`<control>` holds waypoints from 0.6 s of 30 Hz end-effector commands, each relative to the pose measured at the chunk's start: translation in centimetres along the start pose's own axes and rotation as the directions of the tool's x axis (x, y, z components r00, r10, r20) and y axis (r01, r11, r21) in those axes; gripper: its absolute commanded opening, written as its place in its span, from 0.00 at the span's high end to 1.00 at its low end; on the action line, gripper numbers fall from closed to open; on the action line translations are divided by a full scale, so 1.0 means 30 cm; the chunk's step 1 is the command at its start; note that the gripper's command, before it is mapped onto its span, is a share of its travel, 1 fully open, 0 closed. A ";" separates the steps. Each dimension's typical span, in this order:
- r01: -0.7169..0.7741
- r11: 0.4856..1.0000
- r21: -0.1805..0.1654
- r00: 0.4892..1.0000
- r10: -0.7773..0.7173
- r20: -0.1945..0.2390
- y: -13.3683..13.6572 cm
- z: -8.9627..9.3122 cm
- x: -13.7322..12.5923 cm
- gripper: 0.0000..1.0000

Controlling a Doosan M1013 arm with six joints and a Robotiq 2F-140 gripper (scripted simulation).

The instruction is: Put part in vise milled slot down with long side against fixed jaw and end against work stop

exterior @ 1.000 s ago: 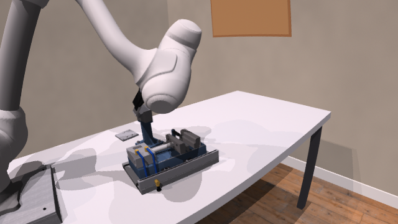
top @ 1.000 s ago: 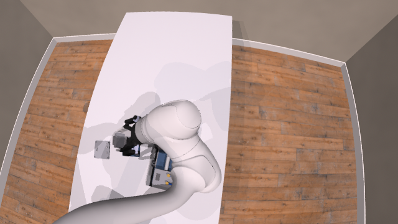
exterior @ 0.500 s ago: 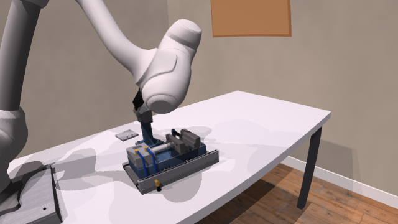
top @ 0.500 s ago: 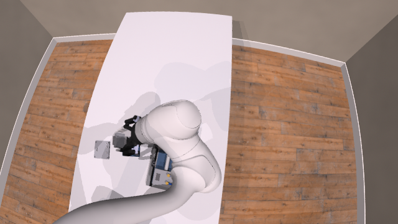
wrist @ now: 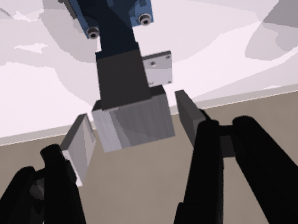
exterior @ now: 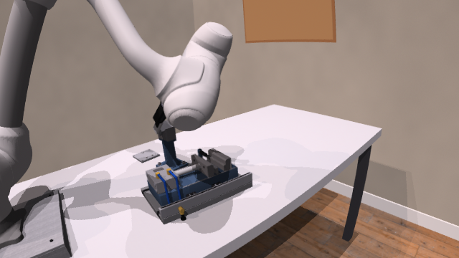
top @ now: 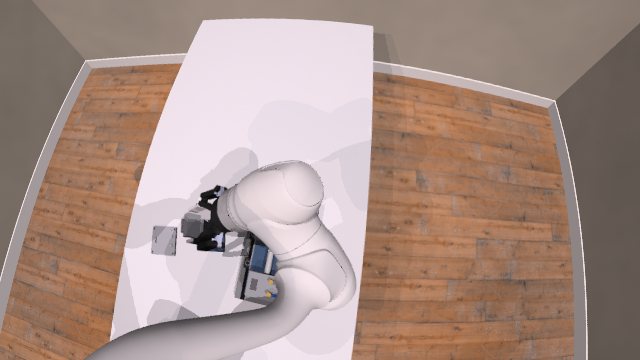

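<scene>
The part, a grey block, lies on top of the blue V-block post, beside the vise. It also shows in the exterior view and in the wrist view. My gripper reaches in at it from the side, with one finger pad on each side of the block. The fingers stand half open and do not clamp it. The infeed plate lies bare to the left of the part. The vise stands open with nothing between its jaws. The part's slot is not visible.
The vise sits on a grey base tray with an air cylinder and blue hoses at its near end. The arm's large elbow hides part of the vise from above. The arm's base block stands at the table's left end.
</scene>
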State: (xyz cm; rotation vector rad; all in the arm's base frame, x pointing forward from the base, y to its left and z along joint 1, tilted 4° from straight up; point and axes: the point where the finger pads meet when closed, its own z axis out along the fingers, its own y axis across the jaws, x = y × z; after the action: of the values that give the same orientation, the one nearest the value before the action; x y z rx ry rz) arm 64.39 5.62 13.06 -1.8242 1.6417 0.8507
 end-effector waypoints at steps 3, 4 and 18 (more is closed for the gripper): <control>0.000 1.000 0.000 1.000 0.000 0.000 0.000 0.000 0.000 0.49; 0.000 1.000 0.000 1.000 0.000 0.000 0.000 0.000 0.000 0.49; 0.000 1.000 0.000 1.000 0.000 0.000 0.000 0.000 0.000 1.00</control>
State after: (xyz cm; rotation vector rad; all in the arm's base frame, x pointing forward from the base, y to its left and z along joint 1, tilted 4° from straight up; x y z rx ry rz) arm 64.39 5.61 13.07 -1.8243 1.6416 0.8505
